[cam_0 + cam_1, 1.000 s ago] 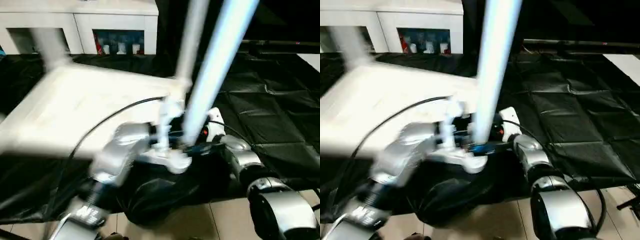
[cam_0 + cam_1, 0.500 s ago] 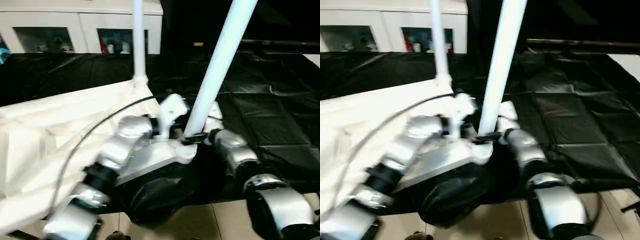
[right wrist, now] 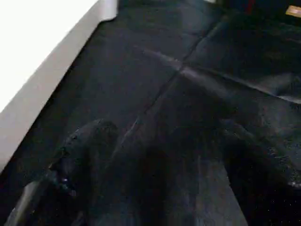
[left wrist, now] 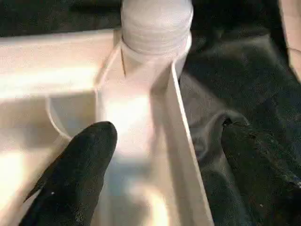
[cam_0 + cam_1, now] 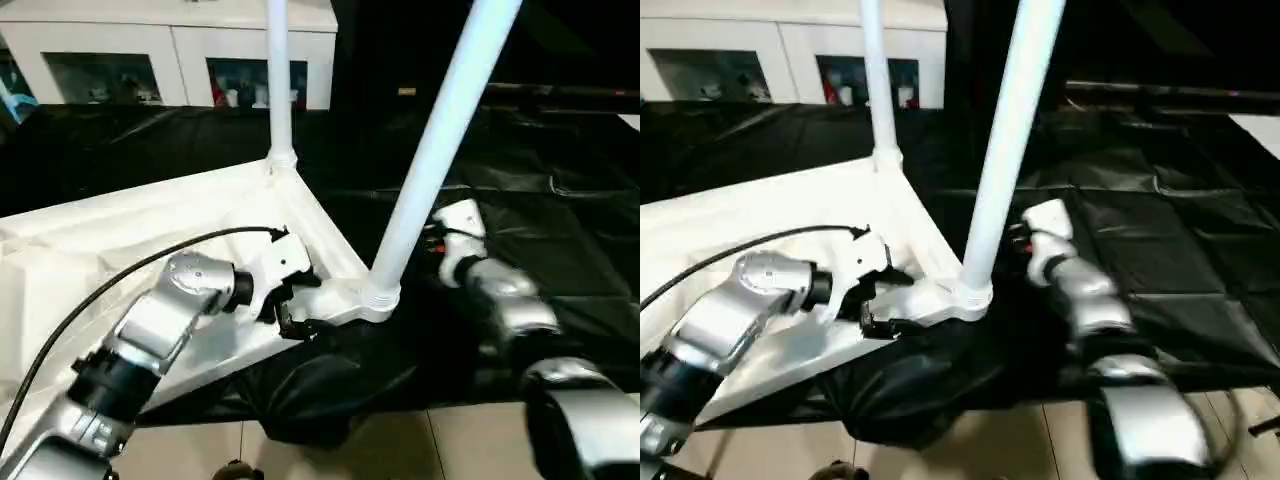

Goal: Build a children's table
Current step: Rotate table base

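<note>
Left wrist view | left hand (image 4: 155, 155) spread across tabletop (image 5: 150, 230) rim beside upright leg (image 5: 440, 140) | right hand (image 3: 160, 174) wide, holding nothing | risk: unsupported leg may tip out of its socket (image 5: 375, 298)

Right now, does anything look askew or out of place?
Yes. The near leg stands seated in its corner socket, and the far leg stands about straight. The upside-down tabletop, though, sits tilted on the crumpled black sheet.

Glossy white plastic tabletop (image 5: 120, 240)
</note>
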Controlling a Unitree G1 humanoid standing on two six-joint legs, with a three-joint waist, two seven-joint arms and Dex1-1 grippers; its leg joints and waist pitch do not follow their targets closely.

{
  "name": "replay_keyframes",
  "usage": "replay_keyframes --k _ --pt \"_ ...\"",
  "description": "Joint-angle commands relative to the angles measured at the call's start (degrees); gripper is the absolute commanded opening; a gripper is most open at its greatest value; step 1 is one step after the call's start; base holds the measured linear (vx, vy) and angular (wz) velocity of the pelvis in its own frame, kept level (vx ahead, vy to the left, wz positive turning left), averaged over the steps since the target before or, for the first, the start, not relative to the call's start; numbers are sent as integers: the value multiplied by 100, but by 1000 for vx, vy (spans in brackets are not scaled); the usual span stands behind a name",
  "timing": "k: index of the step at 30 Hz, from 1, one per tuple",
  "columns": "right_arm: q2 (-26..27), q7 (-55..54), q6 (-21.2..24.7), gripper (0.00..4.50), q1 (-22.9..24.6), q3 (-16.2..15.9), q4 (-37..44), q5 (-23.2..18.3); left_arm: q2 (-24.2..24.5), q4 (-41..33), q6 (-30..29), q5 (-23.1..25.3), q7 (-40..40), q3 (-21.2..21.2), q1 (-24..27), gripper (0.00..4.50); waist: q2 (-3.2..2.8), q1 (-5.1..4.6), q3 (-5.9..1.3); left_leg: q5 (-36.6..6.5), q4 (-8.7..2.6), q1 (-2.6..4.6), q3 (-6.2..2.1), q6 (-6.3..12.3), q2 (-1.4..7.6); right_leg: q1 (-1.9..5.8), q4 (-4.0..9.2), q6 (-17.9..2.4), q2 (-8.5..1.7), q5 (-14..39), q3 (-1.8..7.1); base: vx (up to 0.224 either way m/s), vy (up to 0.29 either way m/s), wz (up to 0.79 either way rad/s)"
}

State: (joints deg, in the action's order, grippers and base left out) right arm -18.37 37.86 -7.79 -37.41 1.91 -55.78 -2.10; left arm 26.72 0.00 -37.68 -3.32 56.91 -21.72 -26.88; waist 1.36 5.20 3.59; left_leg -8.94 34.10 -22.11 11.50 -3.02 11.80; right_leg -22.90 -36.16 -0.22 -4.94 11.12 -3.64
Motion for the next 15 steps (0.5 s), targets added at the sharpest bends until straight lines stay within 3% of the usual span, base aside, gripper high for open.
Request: replay_keyframes --k 1,3,7,8,10,11,13,14,15 --pt "-286 579 275 382 225 -149 589 -42 48 -283 -355 185 -164 -143 78 376 -2 7 -412 -1303 -377 131 -76 45 150 266 418 -1324 -288 824 243 0 0 0" --pt "-667 1177 592 382 562 -265 1384 -187 7 -215 -251 325 -410 -149 143 362 23 18 -411 -1272 -367 107 -80 134 130 290 451 -1187 -265 920 243 0 0 0" --pt "-968 1626 845 382 825 -341 1995 -308 30 -155 -110 346 -483 -167 172 324 36 0 -388 -1462 -383 101 -92 112 129 267 496 -1100 -271 1355 233 0 0 0" --pt "-1234 1983 1120 382 1053 -398 2547 -381 127 -52 140 423 -427 -236 174 315 2 -6 -386 -1526 -387 104 -109 104 130 259 521 -1012 -271 1524 233 0 0 0" --pt "-1371 2159 1250 382 1171 -423 2833 -418 210 80 363 479 -334 -290 154 291 -15 8 -384 -1613 -382 132 -110 118 132 236 543 -950 -262 1601 243 0 0 0" --pt "-1416 2200 1327 382 1226 -429 2973 -433 245 143 413 508 -303 -317 135 283 7 -8 -387 -1615 -388 117 -110 119 129 239 542 -959 -262 1594 241 0 0 0" --pt "-1472 2210 1482 382 1317 -446 3233 -455 316 261 463 557 -220 -383 83 283 -20 -19 -391 -1629 -390 131 -113 84 134 220 537 -992 -260 1558 237 0 0 0" --pt "-1492 2236 1578 382 1360 -457 3374 -491 332 324 477 571 -193 -403 48 259 -15 -26 -397 -1615 -391 128 -117 71 139 225 523 -1024 -267 1513 238 0 0 0" --pt "-1505 2266 1672 382 1407 -471 3519 -535 358 381 467 576 -119 -447 3 249 -71 -35 -399 -1656 -392 142 -115 45 141 213 529 -1062 -259 1459 238 0 0 0"
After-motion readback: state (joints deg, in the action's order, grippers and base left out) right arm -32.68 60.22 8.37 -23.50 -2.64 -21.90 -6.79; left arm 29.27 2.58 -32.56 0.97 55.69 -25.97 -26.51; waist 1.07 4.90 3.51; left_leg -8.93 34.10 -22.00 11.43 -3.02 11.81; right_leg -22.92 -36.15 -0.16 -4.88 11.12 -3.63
